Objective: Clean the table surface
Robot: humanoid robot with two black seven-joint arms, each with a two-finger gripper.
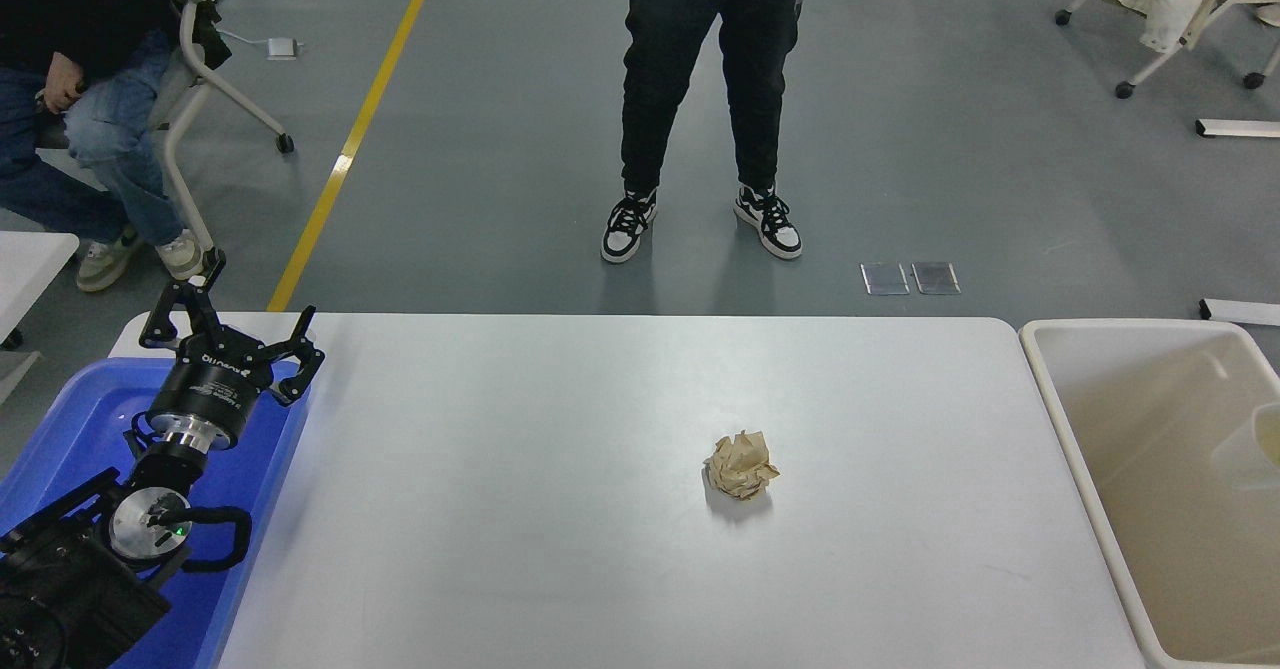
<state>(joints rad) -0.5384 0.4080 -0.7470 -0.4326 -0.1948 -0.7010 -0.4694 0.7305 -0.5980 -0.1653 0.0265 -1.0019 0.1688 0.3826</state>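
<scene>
One crumpled paper ball (741, 465) remains mid-tabletop (520, 509); left pincer (228, 334) parked released left of it; right pincer unseen.

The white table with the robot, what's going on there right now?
The robot's right gripper is lowering a pale cup into the bin at this moment. A crumpled ball of tan paper lies alone near the middle of the smooth white tabletop, untouched. The robot's left gripper hangs open over the blue plastic tub at the table's left end; its right arm is out of view. A cream-white plastic bin stands at the right end, with the pale cup inside. A person in black trousers stands beyond the far edge.
</scene>
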